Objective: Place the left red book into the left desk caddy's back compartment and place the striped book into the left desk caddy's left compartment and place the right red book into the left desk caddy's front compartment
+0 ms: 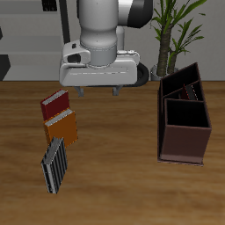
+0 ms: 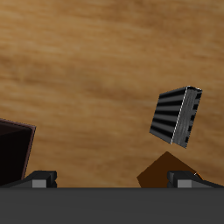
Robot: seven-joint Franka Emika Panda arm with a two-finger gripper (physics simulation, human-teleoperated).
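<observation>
Above the table, the gripper (image 1: 98, 89) hangs open and empty; only the exterior view shows a red book (image 1: 54, 105).

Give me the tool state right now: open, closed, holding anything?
Tool: open, holding nothing. Fingers stand apart over the table, short of the striped book.

On the table (image 1: 114, 132), 3 books lie in a loose line at about 9 o'clock from its middle: a red book (image 1: 54, 105) farthest back, the orange book (image 1: 62, 130) touching it at 6 o'clock, the striped book (image 1: 54, 165) nearest the front edge. The left desk caddy (image 1: 183, 114) stands well apart at 3 o'clock. The gripper (image 1: 98, 88) hangs at 12 o'clock.
</observation>
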